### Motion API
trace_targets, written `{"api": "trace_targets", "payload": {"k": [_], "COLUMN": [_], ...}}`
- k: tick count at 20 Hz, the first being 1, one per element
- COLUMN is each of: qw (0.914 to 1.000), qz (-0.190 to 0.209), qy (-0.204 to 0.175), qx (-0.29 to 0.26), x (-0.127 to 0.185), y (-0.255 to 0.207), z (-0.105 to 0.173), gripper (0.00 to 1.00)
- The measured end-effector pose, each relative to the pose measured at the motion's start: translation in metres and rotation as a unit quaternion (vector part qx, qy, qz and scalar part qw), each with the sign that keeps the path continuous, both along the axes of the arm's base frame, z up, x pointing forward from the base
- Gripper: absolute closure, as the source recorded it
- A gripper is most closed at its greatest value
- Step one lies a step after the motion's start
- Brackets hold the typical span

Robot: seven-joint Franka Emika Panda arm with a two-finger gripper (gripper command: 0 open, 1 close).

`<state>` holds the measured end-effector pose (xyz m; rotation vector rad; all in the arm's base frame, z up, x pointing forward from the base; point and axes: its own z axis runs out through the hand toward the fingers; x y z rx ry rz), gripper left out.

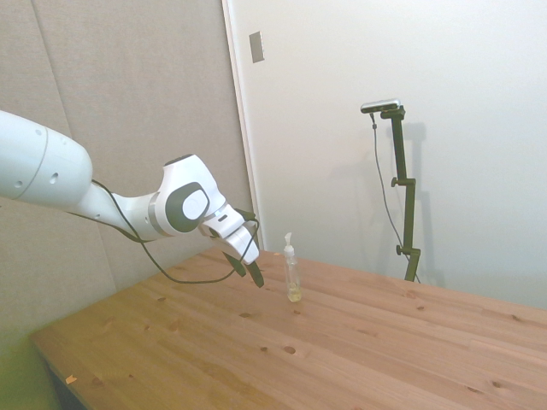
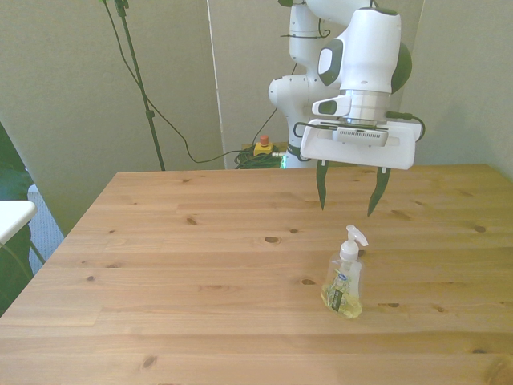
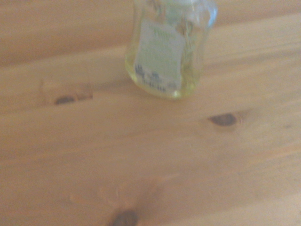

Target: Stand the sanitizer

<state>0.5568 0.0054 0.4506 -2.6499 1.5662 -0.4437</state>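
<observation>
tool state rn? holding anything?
Tool: open, holding nothing, raised clear of the sanitizer, which stands upright on the table.

Tool (image 2: 349, 195) open, fingers down

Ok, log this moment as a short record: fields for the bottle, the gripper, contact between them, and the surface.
sanitizer: clear pump bottle with yellowish liquid, white pump top and pale label
pose: upright on its base
gripper: open, fingers pointing down, nothing held
contact: none; gripper is raised and set back from the bottle toward the table's far edge
surface: wooden table, bottle toward the front view's right
task state: sanitizer appears to be standing
</observation>
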Motion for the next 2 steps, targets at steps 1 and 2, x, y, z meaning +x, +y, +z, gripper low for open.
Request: {"api": "trace_targets", "payload": {"k": [1,2], "qw": [0.9997,0.9989], "qz": [0.01,0.019], "qy": [0.02,0.042], "qx": [0.002,0.005], "x": [-0.008,-0.0162], "y": [-0.0022,-0.0041], "z": [0.0006,0.0005], "gripper": [0.0,0.0]}}
